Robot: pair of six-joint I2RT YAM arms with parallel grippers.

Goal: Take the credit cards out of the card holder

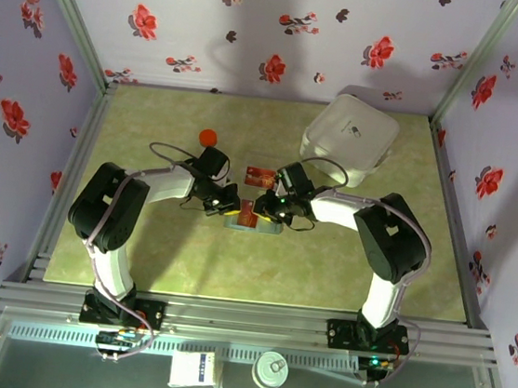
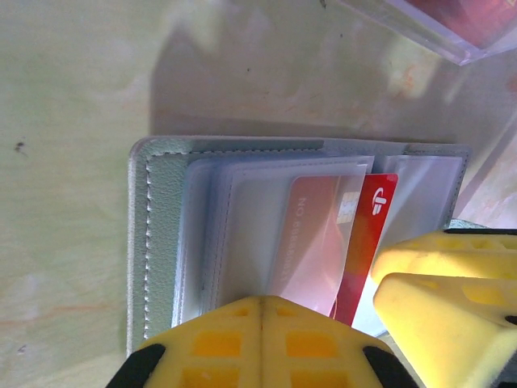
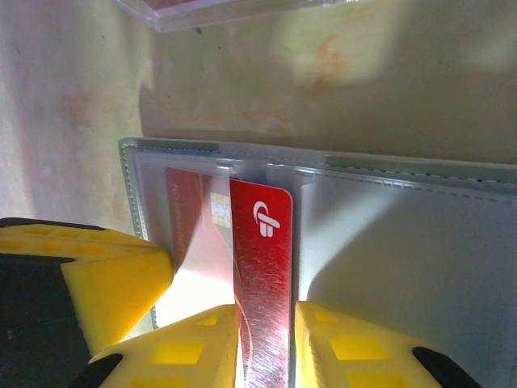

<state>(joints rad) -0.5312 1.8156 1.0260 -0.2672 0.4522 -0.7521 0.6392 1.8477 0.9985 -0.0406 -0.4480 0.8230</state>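
Over the card holder (image 3: 420, 242), right fingers (image 3: 355, 347) straddle a red card (image 3: 262, 259).

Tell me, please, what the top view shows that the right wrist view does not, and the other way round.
Top view adds: the white case, the orange ball. Right wrist view adds: the chip and white logo on the red card, with the fingers of the right gripper either side of it. Shared: the holder, that card, the clear box.

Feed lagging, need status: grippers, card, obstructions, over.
Left gripper shut at card holder edge. Right gripper part open around red card, partly out. Clear box beyond, apart.
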